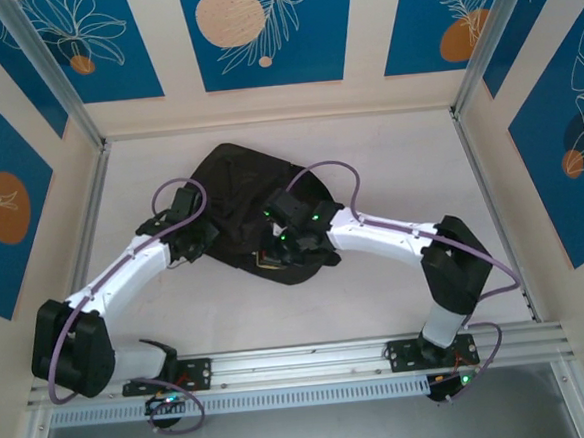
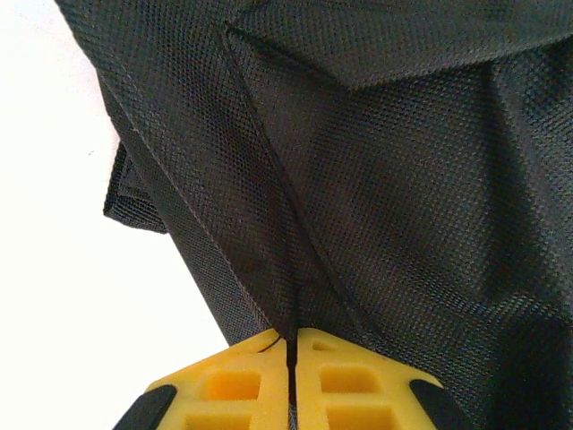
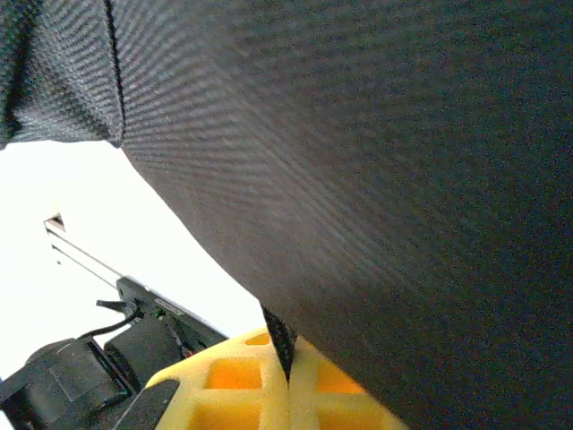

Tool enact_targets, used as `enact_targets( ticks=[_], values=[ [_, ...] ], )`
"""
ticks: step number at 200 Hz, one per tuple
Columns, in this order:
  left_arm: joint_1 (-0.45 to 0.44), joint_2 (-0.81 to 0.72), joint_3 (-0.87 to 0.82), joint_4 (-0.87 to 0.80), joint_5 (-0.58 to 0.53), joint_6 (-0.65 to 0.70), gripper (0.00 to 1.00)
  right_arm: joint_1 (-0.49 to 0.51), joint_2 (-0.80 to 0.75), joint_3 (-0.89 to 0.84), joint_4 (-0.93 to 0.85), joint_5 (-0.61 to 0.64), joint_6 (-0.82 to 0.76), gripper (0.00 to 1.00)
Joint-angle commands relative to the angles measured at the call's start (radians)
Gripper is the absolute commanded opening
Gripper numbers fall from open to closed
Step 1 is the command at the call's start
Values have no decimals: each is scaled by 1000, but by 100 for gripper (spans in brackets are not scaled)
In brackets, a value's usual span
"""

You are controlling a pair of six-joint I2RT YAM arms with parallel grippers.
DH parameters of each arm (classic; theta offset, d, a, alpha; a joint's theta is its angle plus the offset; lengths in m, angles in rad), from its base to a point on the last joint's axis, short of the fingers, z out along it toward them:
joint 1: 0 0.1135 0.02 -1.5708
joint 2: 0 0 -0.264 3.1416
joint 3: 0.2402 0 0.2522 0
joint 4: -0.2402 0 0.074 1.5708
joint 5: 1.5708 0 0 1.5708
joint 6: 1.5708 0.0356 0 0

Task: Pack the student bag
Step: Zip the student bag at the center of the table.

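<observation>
At mid-table: large black soft fabric backpack (image 1: 235, 188), pinched from both sides.
Left gripper (image 2: 291, 345) and right gripper (image 3: 286, 349) clamp its fabric.

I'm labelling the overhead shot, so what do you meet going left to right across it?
Left arm → left gripper → right gripper → right arm. The bag spans both grippers, so it has no single place.

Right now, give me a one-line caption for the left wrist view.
Left gripper pinching a fold of the black student bag between shut yellow fingers, white table at left.
</observation>
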Motion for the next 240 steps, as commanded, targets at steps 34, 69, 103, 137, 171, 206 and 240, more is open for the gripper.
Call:
enact_targets(
  ticks=[34, 69, 103, 137, 171, 206, 240],
  values=[
    [61, 29, 38, -18, -89, 51, 7, -87, -176, -158, -121, -72, -86, 0],
    [70, 56, 60, -27, -89, 63, 7, -133, -277, -273, -103, -192, -146, 0],
    [71, 97, 108, -29, -75, 104, 7, -139, -350, -333, -112, -229, -256, 0],
    [70, 232, 283, -37, 48, 262, 15, -98, -293, -298, -40, -295, -300, 0],
    [71, 276, 419, -154, 113, 329, 36, -41, -129, -149, 15, -334, -309, 0],
    [70, 96, 306, -216, 127, 269, 47, 30, 15, 64, -74, -340, -407, 0],
    [65, -80, 131, -228, 250, 158, 47, 37, 35, 83, -57, -354, -406, 0]
  ],
)
